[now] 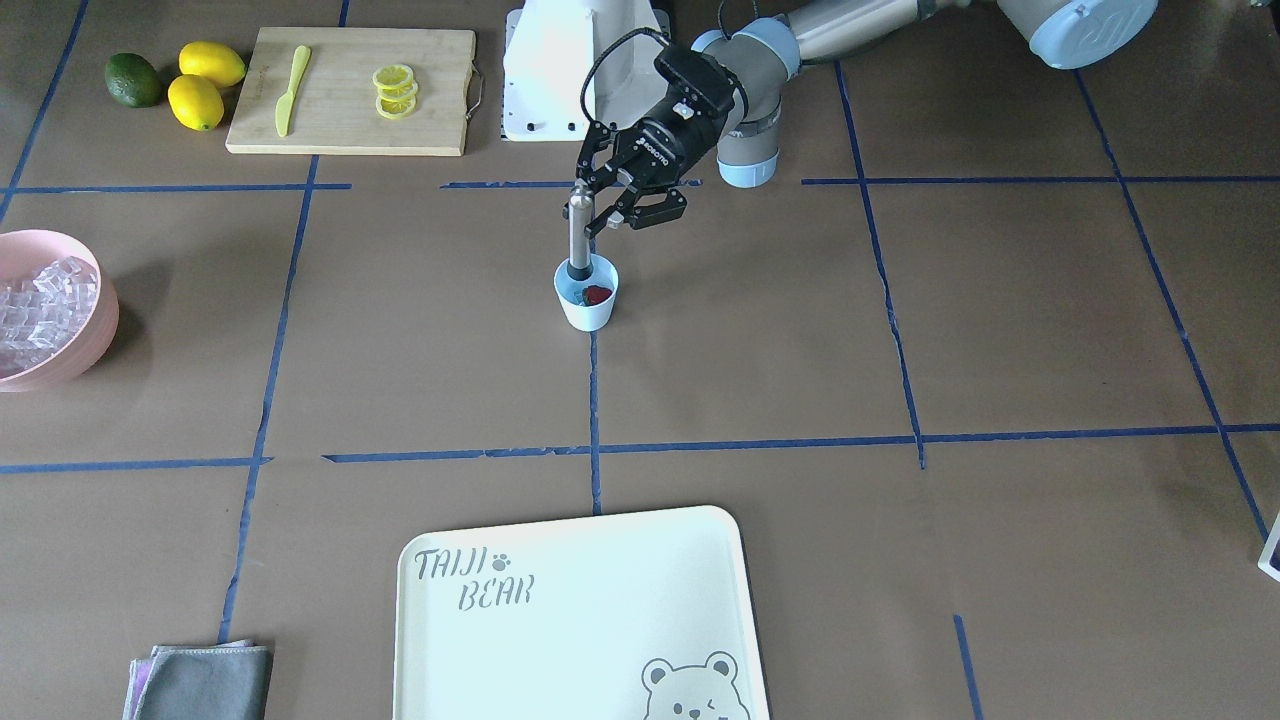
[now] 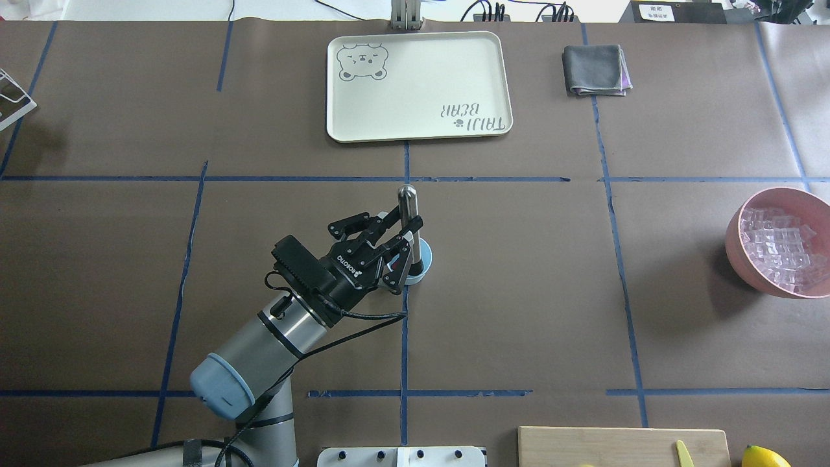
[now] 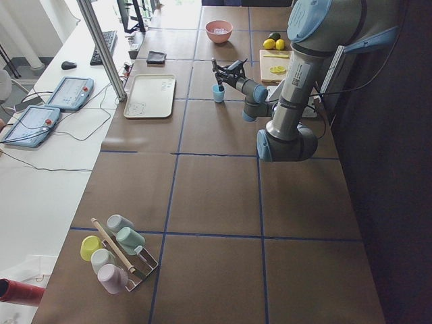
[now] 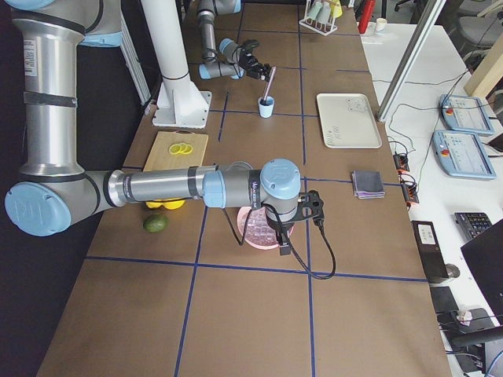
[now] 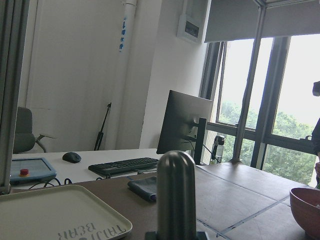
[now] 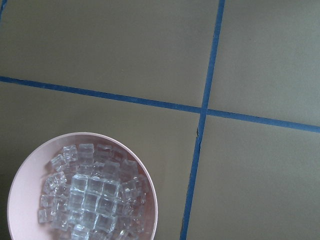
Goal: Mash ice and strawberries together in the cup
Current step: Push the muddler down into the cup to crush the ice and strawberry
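Note:
The pale blue cup (image 1: 587,305) stands near the table's middle on a blue tape line. A red strawberry (image 1: 598,295) lies inside it; whether ice is in the cup I cannot tell. My left gripper (image 1: 586,208) is shut on a steel muddler (image 1: 578,232) that stands upright, its lower end inside the cup (image 2: 425,264). Ice (image 6: 95,195) fills a pink bowl (image 1: 95,335) far to the side. My right gripper (image 4: 280,238) hangs over that bowl; it shows only in the exterior right view, so open or shut I cannot tell.
A cream tray (image 1: 580,560) lies at the operators' edge with a grey cloth (image 1: 205,680) beside it. A cutting board (image 1: 350,90) holds lemon slices and a yellow knife, with lemons (image 1: 205,80) and a dark green fruit (image 1: 133,80) next to it. A cup rack (image 3: 115,253) sits at the table's left end.

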{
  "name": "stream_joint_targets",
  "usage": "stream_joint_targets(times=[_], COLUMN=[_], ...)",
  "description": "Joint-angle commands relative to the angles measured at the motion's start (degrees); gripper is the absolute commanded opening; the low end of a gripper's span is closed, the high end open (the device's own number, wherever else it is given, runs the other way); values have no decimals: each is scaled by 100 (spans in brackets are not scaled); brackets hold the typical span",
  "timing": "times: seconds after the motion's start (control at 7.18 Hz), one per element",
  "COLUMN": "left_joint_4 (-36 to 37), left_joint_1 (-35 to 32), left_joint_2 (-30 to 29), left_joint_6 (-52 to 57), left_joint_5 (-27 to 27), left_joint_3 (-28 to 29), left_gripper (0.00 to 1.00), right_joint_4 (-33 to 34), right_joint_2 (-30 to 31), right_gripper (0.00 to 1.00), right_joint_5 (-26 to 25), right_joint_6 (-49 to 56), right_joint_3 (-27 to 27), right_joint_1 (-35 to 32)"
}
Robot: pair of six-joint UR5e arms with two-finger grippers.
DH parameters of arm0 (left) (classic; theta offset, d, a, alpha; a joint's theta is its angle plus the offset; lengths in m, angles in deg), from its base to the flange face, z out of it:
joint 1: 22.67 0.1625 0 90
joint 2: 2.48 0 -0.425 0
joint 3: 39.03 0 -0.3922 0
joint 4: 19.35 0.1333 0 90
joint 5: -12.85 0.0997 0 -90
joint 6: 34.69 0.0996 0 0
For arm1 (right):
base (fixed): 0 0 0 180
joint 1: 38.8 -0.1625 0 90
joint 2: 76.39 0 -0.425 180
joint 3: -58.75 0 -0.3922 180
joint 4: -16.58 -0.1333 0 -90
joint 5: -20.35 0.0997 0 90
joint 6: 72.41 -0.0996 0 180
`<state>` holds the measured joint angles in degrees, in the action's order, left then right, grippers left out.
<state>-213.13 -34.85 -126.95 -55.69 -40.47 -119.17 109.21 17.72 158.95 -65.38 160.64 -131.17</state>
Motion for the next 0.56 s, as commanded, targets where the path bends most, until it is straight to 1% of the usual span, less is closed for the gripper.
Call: stream_joint_targets(times=[0.0,0.14,0.28,0.42], left_joint_4=[7,-2,172,531], left_joint_1=[-81,-195,-501,-939], left_joint_2=[28,37,124,255], left_joint_6=[17,9,-78,-801], left_joint_5=[-38,-160,-466,-921], left_joint_3=[-317,-501,-720,-1000], left_gripper=[0,0,0,0], right_joint_4=[0,0,-9,0], right_joint_2=[-32,-50,-67,-94], right_gripper=[99,100,100,100], right_joint_5=[0,8,0,0], right_joint_6=[27,44,53,44], right_joint_3=[-72,-142,-212,-213], right_joint_1=[0,0,9,9])
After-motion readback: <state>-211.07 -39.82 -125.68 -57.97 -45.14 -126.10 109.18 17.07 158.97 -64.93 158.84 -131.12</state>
